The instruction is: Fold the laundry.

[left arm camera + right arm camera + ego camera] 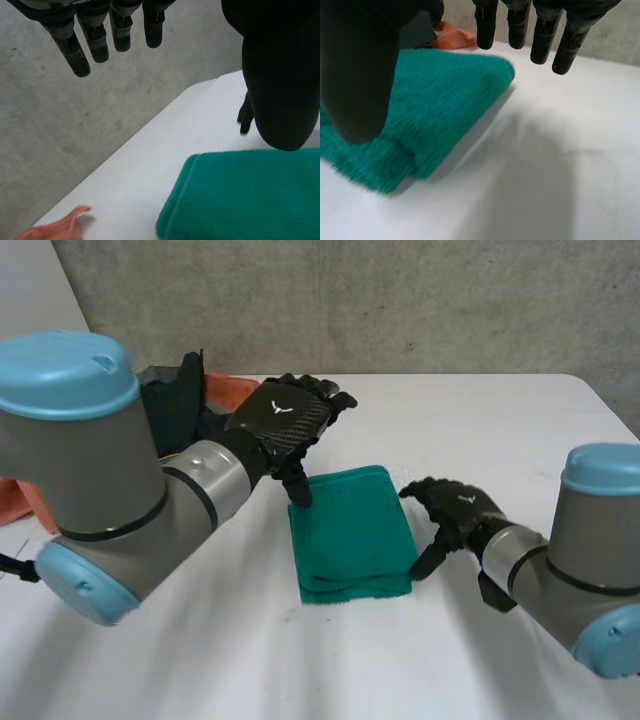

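A green towel (350, 532) lies folded into a thick rectangle in the middle of the white table (480, 430). My left hand (288, 418) hovers over the towel's far left corner, open, its thumb pointing down at the cloth. My right hand (455, 510) is open just beside the towel's right edge, thumb near the front right corner. In the left wrist view the towel (250, 200) lies under the thumb (282, 75) with straight fingers (95, 35) above. In the right wrist view the towel (420, 110) lies beneath the thumb (360, 75), fingers (545, 30) spread, holding nothing.
A pile of dark and orange laundry (190, 400) sits at the table's far left, behind my left arm. An orange cloth (25, 500) lies by the left edge, and an orange corner (55, 227) shows near the towel. A concrete wall stands behind the table.
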Controlling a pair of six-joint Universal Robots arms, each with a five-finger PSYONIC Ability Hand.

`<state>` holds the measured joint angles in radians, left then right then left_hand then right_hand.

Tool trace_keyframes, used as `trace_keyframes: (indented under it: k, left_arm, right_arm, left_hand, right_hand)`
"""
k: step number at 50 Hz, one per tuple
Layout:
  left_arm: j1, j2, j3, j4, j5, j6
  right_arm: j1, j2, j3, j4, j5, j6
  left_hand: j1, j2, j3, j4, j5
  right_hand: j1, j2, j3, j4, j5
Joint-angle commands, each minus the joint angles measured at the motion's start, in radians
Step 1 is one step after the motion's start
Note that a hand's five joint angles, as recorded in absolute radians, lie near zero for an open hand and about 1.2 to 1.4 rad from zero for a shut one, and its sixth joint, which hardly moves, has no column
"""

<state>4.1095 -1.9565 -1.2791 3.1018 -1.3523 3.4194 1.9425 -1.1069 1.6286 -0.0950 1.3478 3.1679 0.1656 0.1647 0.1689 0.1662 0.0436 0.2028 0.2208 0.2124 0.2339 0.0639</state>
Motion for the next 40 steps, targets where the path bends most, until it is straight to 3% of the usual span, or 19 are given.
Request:
trace_keyframes:
  k: [1,18,23,26,27,29,40]
  left_arm:
    - [0.006,0.010,-0.005,-0.029,0.047,-0.020]
    - [0.008,0.008,-0.009,-0.029,0.053,-0.023]
    - [0.006,0.008,-0.009,-0.029,0.053,-0.023]
    - [0.008,0.008,-0.013,-0.029,0.053,-0.023]
    - [0.008,0.008,-0.014,-0.029,0.055,-0.023]
    - [0.009,0.008,-0.014,-0.028,0.055,-0.023]
    - [0.009,0.008,-0.014,-0.026,0.055,-0.023]
  right_arm:
    - [0.013,0.080,0.030,-0.069,-0.007,0.027]
    - [0.114,0.235,-0.108,-0.154,0.011,0.066]
    - [0.113,0.269,-0.157,-0.154,0.034,0.069]
    - [0.110,0.283,-0.194,-0.154,0.048,0.069]
    - [0.105,0.286,-0.211,-0.154,0.051,0.073]
    - [0.104,0.292,-0.228,-0.154,0.051,0.080]
    - [-0.014,0.337,-0.400,-0.138,0.040,0.081]
  left_hand:
    - [0.039,0.040,0.036,0.039,-0.013]
    - [0.042,0.043,0.039,0.041,-0.011]
    - [0.042,0.043,0.039,0.041,-0.011]
    - [0.042,0.043,0.039,0.041,-0.011]
    - [0.042,0.043,0.039,0.041,-0.011]
    - [0.042,0.043,0.039,0.041,-0.011]
    - [0.045,0.046,0.042,0.044,-0.008]
  right_hand:
    - [-0.028,-0.046,-0.038,-0.059,-0.064]
    - [-0.028,-0.046,-0.038,-0.059,-0.064]
    - [0.360,0.342,0.350,0.329,0.324]
    - [0.765,0.747,0.755,0.734,0.729]
    - [0.998,0.980,0.989,0.967,0.963]
    - [1.193,1.175,1.183,1.162,1.157]
    - [1.193,1.176,1.184,1.162,1.158]
